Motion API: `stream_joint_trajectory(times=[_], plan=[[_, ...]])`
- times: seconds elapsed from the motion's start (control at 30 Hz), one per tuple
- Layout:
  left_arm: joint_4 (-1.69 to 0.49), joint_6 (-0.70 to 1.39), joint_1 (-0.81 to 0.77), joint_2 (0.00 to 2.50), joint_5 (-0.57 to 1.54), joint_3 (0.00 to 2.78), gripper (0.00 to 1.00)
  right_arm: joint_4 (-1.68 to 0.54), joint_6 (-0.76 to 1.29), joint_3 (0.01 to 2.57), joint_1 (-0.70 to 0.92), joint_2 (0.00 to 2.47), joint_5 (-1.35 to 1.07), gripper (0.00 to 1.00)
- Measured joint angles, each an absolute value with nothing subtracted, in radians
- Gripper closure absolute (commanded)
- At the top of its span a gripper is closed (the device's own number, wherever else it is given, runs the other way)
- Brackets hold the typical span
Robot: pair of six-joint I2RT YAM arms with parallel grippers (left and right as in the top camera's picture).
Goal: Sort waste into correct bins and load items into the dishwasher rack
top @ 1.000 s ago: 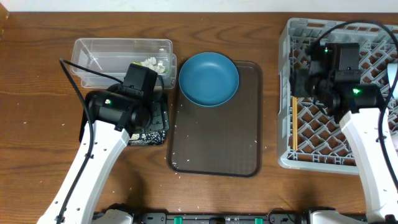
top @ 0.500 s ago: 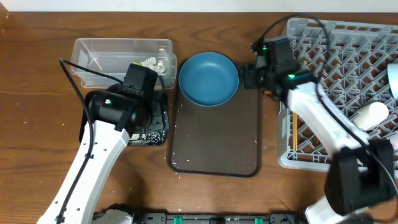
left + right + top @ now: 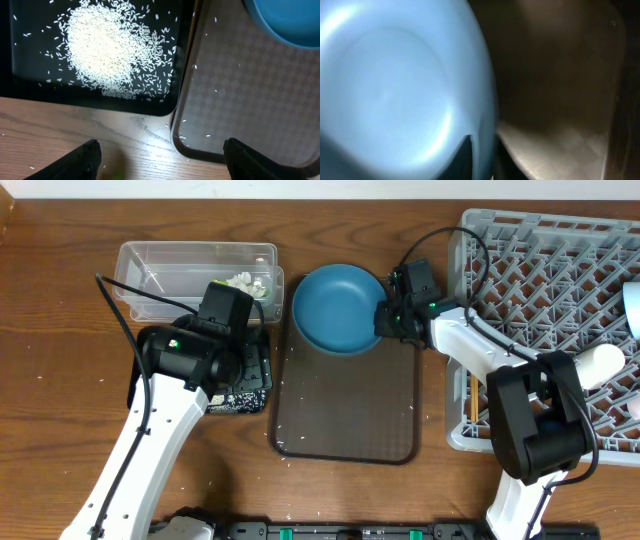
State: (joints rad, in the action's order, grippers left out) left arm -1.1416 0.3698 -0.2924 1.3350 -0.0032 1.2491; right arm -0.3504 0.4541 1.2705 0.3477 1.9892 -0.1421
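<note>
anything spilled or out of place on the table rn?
Yes. Loose rice grains lie scattered on the brown serving tray and on the wooden table, outside the black tray that holds the main rice pile. No damage visible.

Robot lab setup, staged as dishwashing station: cabled left arm [image 3: 150, 430], right arm [image 3: 470, 345], wooden counter [image 3: 60, 430], grey dishwasher rack [image 3: 560, 250].
</note>
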Motion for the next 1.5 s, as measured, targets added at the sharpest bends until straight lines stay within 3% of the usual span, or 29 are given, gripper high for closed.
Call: stream_joint_trajectory(times=[0.23,0.43,0.6,0.77,1.07,1.23,1.5], plan=[[-1.142,0.37,-0.292,1.335,-0.003,1.249,0.19,-0.389,0.441,1.272,0.352,1.962,-0.136,0.99],[-1.146,0.37,-0.292,1.335,-0.003,1.249,0.19,-0.422,0.347,1.268,0.305,1.745,-0.057,0.99],[-1.145,0.37,-0.292,1.335,-0.003,1.249,0.19,-0.419,0.181,1.271,0.237,1.478,0.156,0.99],[-1.145,0.37,-0.292,1.335,-0.003,1.249,0.19,-0.355,0.014,1.275,0.179,1.363,0.464,0.99],[-1.145,0.37,-0.292,1.335,-0.003,1.249,0.19,0.027,-0.288,1.272,-0.003,1.421,1.0,0.99],[-1.145,0.37,-0.292,1.335,-0.003,1.248,0.19,0.21,-0.46,1.274,-0.066,1.488,1.131,0.99],[-1.145,0.37,-0.292,1.335,-0.003,1.248,0.19,0.217,-0.58,1.274,-0.095,1.649,1.201,0.99]])
